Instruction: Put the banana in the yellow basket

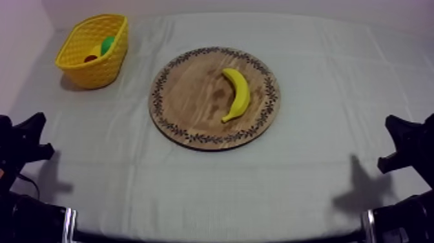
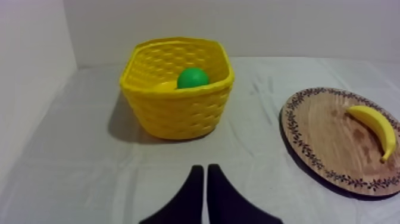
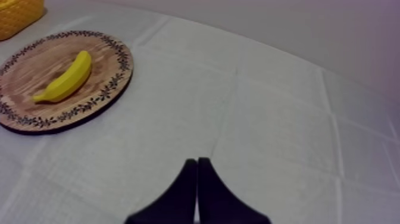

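The yellow banana (image 1: 237, 94) lies curved on the right half of the round wooden board (image 1: 194, 97) in the middle of the table. At the far left stands the yellow basket (image 1: 64, 61). My left gripper (image 1: 29, 137) is raised at the left edge, far from the board. The left wrist view shows its fingers together as a narrow wedge (image 2: 205, 173), facing the basket (image 2: 178, 110), with the board (image 2: 324, 134) and banana (image 2: 375, 125) off to the side. My right gripper (image 1: 403, 142) is raised at the right; it is shut (image 3: 197, 164), with the banana (image 3: 65, 77) on the board (image 3: 101, 59) well ahead.
In the basket lie a green fruit (image 2: 193, 78), something yellow beside it (image 2: 165, 86) and a small red fruit (image 1: 91, 58). Bare cloth (image 1: 213, 187) stretches between the board and both grippers. A wall stands close behind the basket.
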You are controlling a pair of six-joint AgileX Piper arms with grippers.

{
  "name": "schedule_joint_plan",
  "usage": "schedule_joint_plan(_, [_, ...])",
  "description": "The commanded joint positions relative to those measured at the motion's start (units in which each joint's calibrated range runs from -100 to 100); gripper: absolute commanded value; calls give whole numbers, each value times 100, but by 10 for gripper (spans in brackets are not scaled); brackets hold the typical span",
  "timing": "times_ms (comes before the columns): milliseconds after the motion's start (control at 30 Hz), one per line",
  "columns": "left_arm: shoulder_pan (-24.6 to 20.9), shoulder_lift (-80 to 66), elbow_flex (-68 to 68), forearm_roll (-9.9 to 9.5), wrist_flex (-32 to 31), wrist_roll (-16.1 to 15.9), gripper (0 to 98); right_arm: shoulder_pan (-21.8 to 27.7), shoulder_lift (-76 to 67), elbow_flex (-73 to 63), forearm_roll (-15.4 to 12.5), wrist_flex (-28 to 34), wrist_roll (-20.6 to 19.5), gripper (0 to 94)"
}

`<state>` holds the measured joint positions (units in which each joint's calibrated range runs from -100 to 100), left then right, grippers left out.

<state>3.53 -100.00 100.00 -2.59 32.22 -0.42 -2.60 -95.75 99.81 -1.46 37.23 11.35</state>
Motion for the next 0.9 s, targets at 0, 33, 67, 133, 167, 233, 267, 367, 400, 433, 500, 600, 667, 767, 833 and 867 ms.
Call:
schedule_joint_plan(0, [-67,0,-11,-7,92,-87,0,0,0,-3,2,-5,0,3])
schedule_joint_plan(33, [-67,0,-11,-7,92,-87,0,0,0,-3,2,-5,0,3])
schedule_joint_plan(67, [-67,0,-11,-7,92,-87,0,0,0,-3,2,-5,0,3])
schedule_joint_plan(133, [-67,0,-11,-7,92,-87,0,0,0,-3,2,-5,0,3])
schedule_joint_plan(167, [-67,0,-11,-7,92,-87,0,0,0,-3,2,-5,0,3])
schedule_joint_plan(233, [-67,0,-11,-7,92,-86,0,0,0,-3,2,-5,0,3])
schedule_joint_plan(267, [-67,0,-11,-7,92,-87,0,0,0,-3,2,-5,-1,3])
schedule_joint_plan(367, [-67,0,-11,-7,92,-89,0,0,0,-3,2,-5,-3,3])
schedule_joint_plan(400, [-67,0,-11,-7,92,-90,0,0,0,-3,2,-5,-4,3])
schedule_joint_plan(433, [-67,0,-11,-7,92,-90,0,0,0,-3,2,-5,-4,3])
schedule_joint_plan(500, [-67,0,-11,-7,92,-90,0,0,0,-3,2,-5,-4,3])
schedule_joint_plan(600, [-67,0,-11,-7,92,-85,0,0,0,-3,2,-5,-4,3])
schedule_joint_plan(667, [-69,0,-18,-7,88,-73,0,0,0,-3,2,-5,-2,3])
schedule_joint_plan(767, [-74,0,-63,-41,103,-14,0,0,0,-3,2,-5,-2,3])
schedule_joint_plan(833, [-84,19,-88,-96,118,43,0,0,0,-3,2,-5,-1,3])
schedule_joint_plan(867, [-90,42,-98,-125,123,68,0,0,0,-3,2,-5,-1,3])
